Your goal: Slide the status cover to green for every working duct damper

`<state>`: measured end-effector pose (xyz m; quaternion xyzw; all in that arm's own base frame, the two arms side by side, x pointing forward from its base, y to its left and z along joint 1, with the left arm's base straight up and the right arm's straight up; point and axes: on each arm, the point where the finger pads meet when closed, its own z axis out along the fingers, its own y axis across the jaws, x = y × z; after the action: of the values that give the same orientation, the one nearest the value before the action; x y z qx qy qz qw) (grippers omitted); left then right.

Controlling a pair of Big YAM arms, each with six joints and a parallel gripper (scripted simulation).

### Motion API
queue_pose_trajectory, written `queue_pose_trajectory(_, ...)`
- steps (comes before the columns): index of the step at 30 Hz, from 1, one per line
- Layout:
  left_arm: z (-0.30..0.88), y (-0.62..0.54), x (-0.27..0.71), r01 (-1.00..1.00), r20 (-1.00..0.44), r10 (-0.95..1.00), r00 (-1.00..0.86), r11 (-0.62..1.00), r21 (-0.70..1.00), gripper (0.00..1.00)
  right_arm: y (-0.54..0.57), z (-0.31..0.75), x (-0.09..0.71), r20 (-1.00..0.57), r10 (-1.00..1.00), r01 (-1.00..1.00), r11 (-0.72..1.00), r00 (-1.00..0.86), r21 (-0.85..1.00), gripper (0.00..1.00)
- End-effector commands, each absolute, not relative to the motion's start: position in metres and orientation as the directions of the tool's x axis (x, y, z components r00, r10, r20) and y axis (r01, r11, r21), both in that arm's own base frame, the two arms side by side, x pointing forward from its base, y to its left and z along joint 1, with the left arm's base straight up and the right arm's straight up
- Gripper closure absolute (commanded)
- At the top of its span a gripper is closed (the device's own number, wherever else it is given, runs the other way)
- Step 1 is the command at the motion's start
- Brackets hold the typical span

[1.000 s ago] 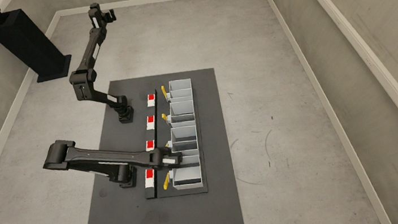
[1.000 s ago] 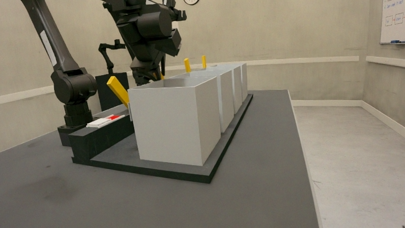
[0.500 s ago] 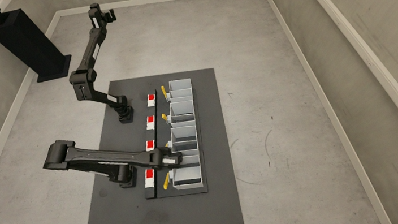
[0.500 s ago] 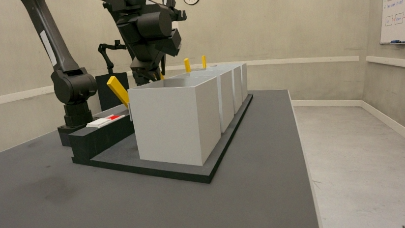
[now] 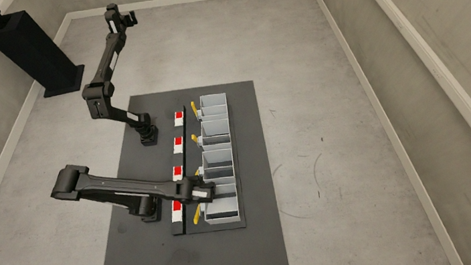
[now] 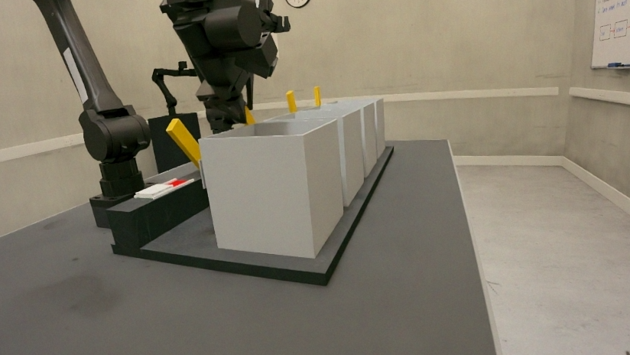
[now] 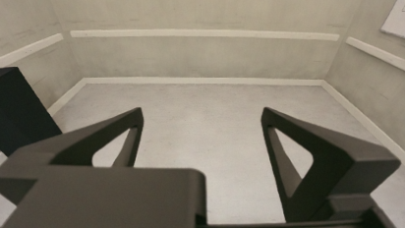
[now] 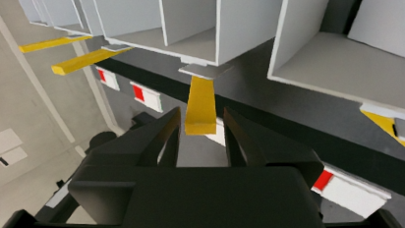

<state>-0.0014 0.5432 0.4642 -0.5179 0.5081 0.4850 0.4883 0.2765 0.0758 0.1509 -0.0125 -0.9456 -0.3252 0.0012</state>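
Handle (image 5: pixel 196 172) (image 6: pixel 249 115) (image 8: pixel 201 105) upward, axis apparently tilted, right tool (image 5: pixel 212 192) (image 6: pixel 249 105) (image 8: pixel 202 115) open

Inside the right pincer (image 5: pixel 206 192) (image 6: pixel 249 100) (image 8: pixel 202 117), the yellow lever (image 8: pixel 201 105) takes the middle, and only a narrow gap is left between it and each finger. Ahead of the pincer, the grey damper box (image 8: pixel 189 41) blocks the way. Ahead and to its right in the wrist view, there is a slot between this box and the next box (image 8: pixel 334 64). Beyond the lever, the black slider rail (image 5: pixel 179 229) (image 6: pixel 125 229) (image 8: pixel 295 132) crosses the view. Two other levers stand well apart, on the pincer's left in that view.
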Motion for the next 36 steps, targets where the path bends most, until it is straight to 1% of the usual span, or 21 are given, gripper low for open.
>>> queue_pose_trajectory(1,0.501,0.545,-0.005,-1.0,-1.0,0.0,0.0,-0.01,0.0,0.0,0.066,0.184,0.295,-0.075,0.01,-0.038,0.794,-0.997,0.607,0.64)
queue_pose_trajectory(13,0.501,0.545,-0.005,-1.0,-1.0,0.0,0.0,-0.01,0.0,0.0,0.044,0.21,0.293,-0.067,0.01,-0.033,0.796,-0.998,0.604,0.64)
queue_pose_trajectory(25,0.501,0.545,-0.005,-1.0,-1.0,0.0,0.0,-0.01,0.0,0.0,0.049,0.212,0.299,-0.067,0.003,-0.037,0.807,-0.998,0.589,0.64)
queue_pose_trajectory(28,0.501,0.545,-0.005,-1.0,-1.0,0.0,0.0,-0.01,0.0,0.0,0.063,0.216,0.314,-0.055,0.003,-0.027,0.848,-0.998,0.529,0.64)
queue_pose_trajectory(30,0.501,0.545,-0.005,-1.0,-1.0,0.0,0.0,-0.01,0.0,0.0,0.079,0.226,0.33,-0.065,0.008,-0.023,0.889,-0.998,0.456,0.64)
queue_pose_trajectory(32,0.501,0.545,-0.005,-1.0,-1.0,0.0,0.0,-0.01,0.0,0.0,0.079,0.226,0.33,-0.065,0.008,-0.023,0.889,-0.998,0.456,0.64)
queue_pose_trajectory(33,0.501,0.545,-0.005,-1.0,-1.0,0.0,0.0,-0.01,0.0,0.0,0.09,0.233,0.339,-0.077,0.013,-0.019,0.911,-0.997,0.411,0.64)
queue_pose_trajectory(34,0.501,0.545,-0.005,-1.0,-1.0,0.0,0.0,-0.01,0.0,0.0,0.091,0.233,0.34,-0.077,0.014,-0.019,0.912,-0.997,0.409,0.64)
queue_pose_trajectory(36,0.501,0.545,-0.005,-1.0,-1.0,0.0,0.0,-0.01,0.0,0.0,0.113,0.243,0.356,-0.058,0.011,-0.006,0.957,-0.998,0.29,0.64)
